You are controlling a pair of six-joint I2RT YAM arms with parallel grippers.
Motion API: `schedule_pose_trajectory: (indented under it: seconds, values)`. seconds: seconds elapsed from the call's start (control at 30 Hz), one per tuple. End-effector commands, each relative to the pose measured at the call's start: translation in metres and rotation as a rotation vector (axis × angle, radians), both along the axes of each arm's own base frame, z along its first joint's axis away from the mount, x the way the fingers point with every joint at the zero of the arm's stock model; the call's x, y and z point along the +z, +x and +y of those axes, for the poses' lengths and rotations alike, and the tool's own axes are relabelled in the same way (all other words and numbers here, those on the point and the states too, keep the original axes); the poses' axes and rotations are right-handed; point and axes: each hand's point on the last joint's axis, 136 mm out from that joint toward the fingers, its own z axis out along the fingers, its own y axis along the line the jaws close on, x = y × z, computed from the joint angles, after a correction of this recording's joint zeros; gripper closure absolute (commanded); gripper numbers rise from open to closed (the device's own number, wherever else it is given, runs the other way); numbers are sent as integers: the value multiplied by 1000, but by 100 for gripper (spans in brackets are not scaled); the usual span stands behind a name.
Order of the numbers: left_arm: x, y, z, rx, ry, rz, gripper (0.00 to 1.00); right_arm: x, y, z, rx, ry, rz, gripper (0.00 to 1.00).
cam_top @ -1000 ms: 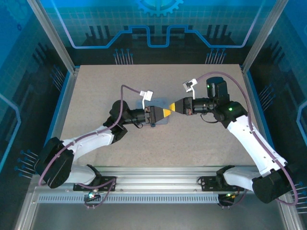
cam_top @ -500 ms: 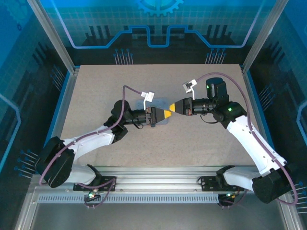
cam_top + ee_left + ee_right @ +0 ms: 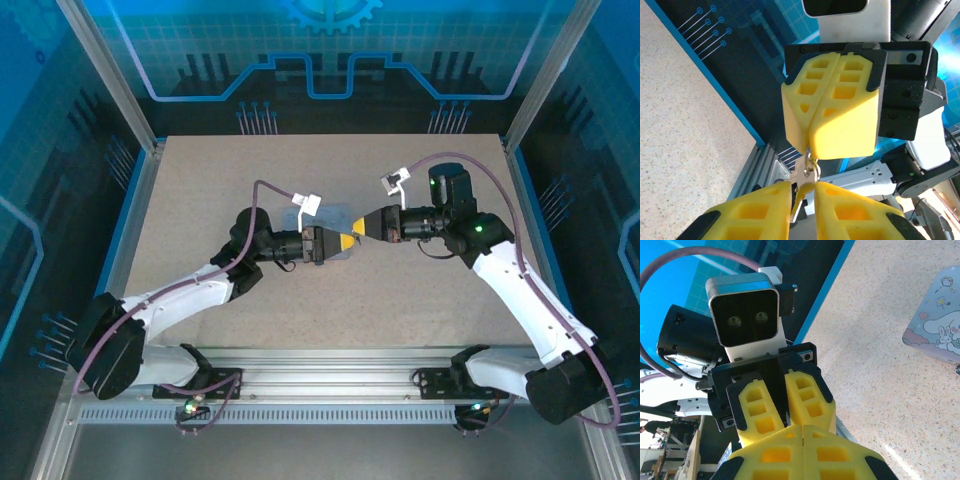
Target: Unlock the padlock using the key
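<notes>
A: Right gripper status?
B: Fingers pressed together, pinching the key by its ring; the key projects from the tips.
A: Left gripper?
B: Fingers flank the key blade with a narrow gap. Contact cannot be determined.

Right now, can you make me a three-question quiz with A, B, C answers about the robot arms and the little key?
1. Where is the key?
A) inside a cup
B) hanging between the tips of the right gripper and the left gripper
C) under a book

2. What colour are the gripper fingers?
A) red
B) green
C) yellow

3. How do the right gripper's fingers stand?
A) pressed together
B) spread wide
C) bent backwards

Answers:
1 B: in the left wrist view the key dangles from the right gripper's tips, down between the left gripper's.
2 C: both wrist views show yellow fingers.
3 A: no gap shows between them.
</notes>
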Motion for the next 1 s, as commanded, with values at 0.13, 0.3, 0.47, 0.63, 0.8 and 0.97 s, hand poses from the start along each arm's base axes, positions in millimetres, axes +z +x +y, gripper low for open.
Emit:
schedule_pose_trajectory:
  seconds: [0.13, 0.3, 0.47, 0.63, 0.8, 0.97]
  values:
    - [24, -2, -1, -6, -26, -67, 81, 5, -8, 0, 24, 13, -14, 100]
    - [25, -2, -1, -7, -25, -72, 90, 5, -8, -1, 20, 13, -15, 100]
    - [21, 1, -1, 13, -11, -62, 77, 6, -9, 0, 25, 15, -13, 100]
    - [23, 5, 0, 37, -11, -75, 56, 7, -11, 0, 28, 19, -14, 100]
    - [27, 6, -2, 31, -14, -81, 49, 8, -11, 1, 31, 26, -10, 100]
    - [27, 8, -5, 29, -17, -79, 45, 6, -12, 1, 34, 28, -7, 100]
